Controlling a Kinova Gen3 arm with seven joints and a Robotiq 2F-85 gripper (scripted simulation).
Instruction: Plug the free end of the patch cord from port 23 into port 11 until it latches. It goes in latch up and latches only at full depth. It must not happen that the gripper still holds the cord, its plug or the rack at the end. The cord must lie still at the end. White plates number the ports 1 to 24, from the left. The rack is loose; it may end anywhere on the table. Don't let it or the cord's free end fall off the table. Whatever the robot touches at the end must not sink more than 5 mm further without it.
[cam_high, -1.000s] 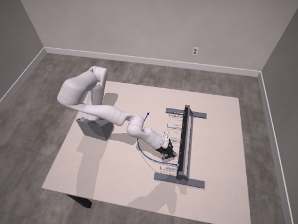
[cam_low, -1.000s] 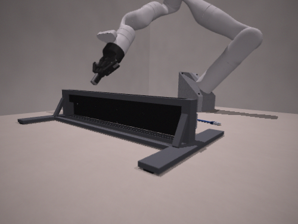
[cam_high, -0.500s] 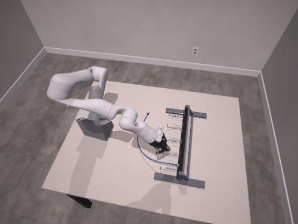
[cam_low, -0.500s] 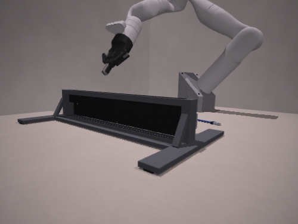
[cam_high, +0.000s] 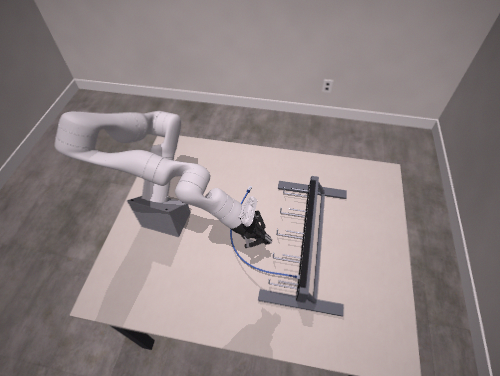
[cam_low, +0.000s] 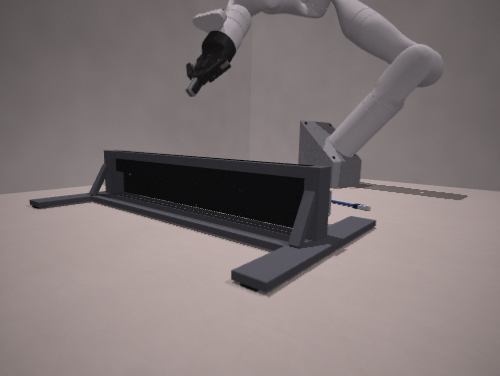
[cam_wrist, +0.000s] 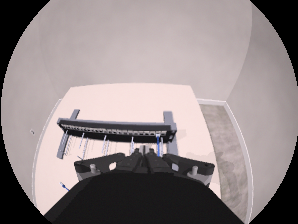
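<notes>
While the pincer (cam_high: 268, 241) (cam_low: 192, 90) (cam_wrist: 144, 151) hangs above the worktop (cam_high: 370, 250) (cam_low: 150, 310) (cam_wrist: 135, 97), clenched on nothing, the blue patch cord (cam_high: 243, 260) (cam_low: 344, 203) (cam_wrist: 158, 145) has 1 end in the rack (cam_high: 311, 225) (cam_low: 215, 161) (cam_wrist: 115, 124) and curves out in front of it. Its other end, the free plug (cam_high: 249, 189) (cam_low: 366, 207) (cam_wrist: 63, 185), lies well apart from the rack, outside port 11. The rack stands upright on 2 feet.
</notes>
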